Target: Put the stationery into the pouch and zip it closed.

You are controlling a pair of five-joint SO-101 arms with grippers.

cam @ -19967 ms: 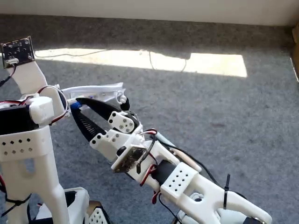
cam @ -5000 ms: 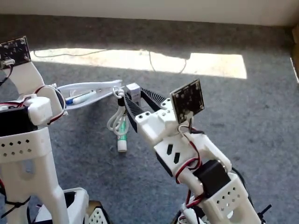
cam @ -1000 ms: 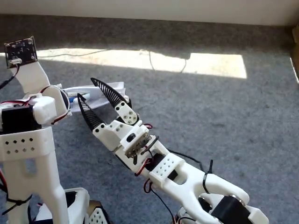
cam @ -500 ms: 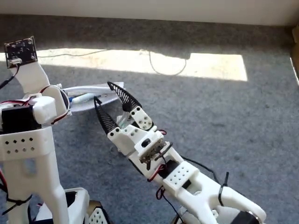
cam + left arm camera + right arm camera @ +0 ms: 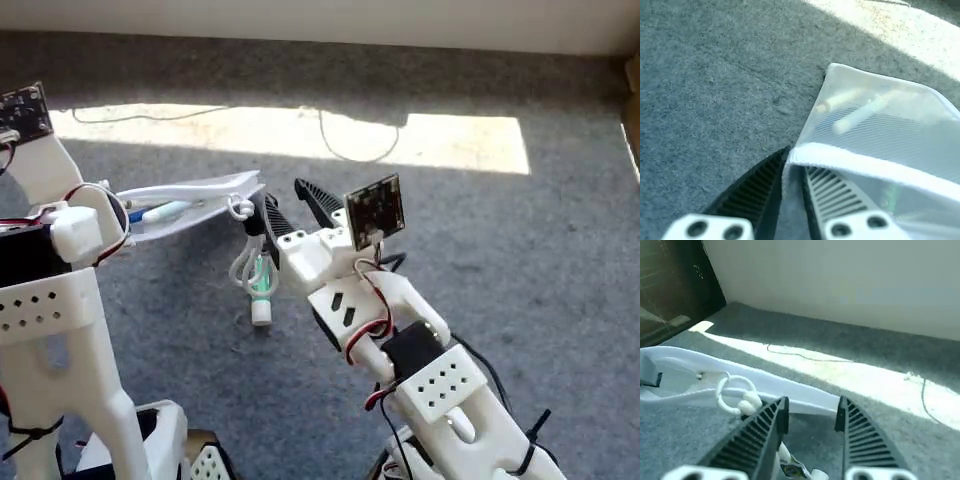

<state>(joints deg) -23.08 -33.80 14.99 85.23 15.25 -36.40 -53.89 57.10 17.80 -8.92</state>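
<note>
Left pincer (image 5: 794,162) of mine clamps the pouch (image 5: 880,135) rim; my right pincer (image 5: 283,203) gapes wide beside it, mid-frame.

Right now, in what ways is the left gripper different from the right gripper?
The left gripper has its fingers shut on the edge of the pouch; the right gripper has its fingers open and holds nothing. The left gripper is at one end of the pouch; the right gripper is by the other end, near the white cord loop. Both have black ribbed fingers.
</note>
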